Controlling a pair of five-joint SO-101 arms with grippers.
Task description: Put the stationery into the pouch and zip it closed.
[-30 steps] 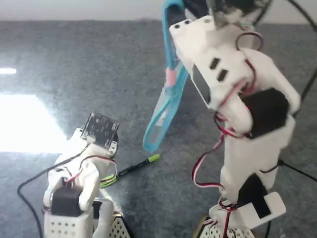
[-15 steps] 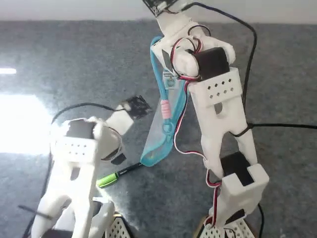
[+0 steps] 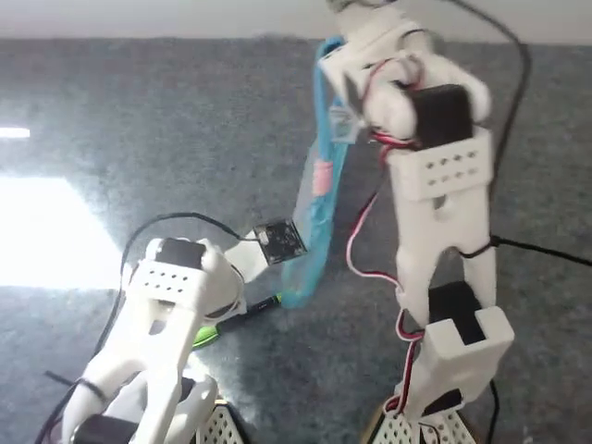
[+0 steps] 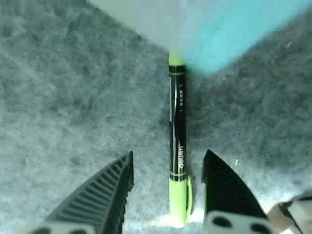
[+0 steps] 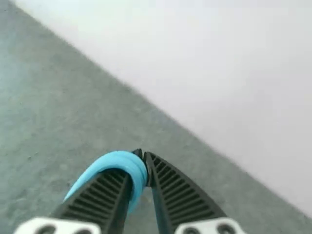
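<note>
A black pen (image 4: 178, 146) with green ends lies on the grey mat, also seen in the high view as the pen (image 3: 231, 321). My left gripper (image 4: 168, 187) is open just above the mat, one finger on each side of the pen's green cap end, not touching it. The blue translucent pouch (image 3: 319, 185) hangs upright with its lower end (image 4: 234, 34) near the pen's far tip. A pink band is wrapped round its blue strap. My right gripper (image 5: 143, 157) is shut on the pouch's blue strap loop (image 5: 117, 168), high over the table.
The grey mat (image 3: 139, 120) covers the table, with a bright glare patch (image 3: 46, 231) at the left. A pale wall (image 5: 219, 63) stands behind. The left arm (image 3: 176, 287) and the right arm (image 3: 444, 231) rise from bases at the front edge, trailing cables.
The left arm has swung forward and right, bringing its gripper down around the pen. The right arm has come down with the pouch, whose lower end now hangs near the left wrist.
</note>
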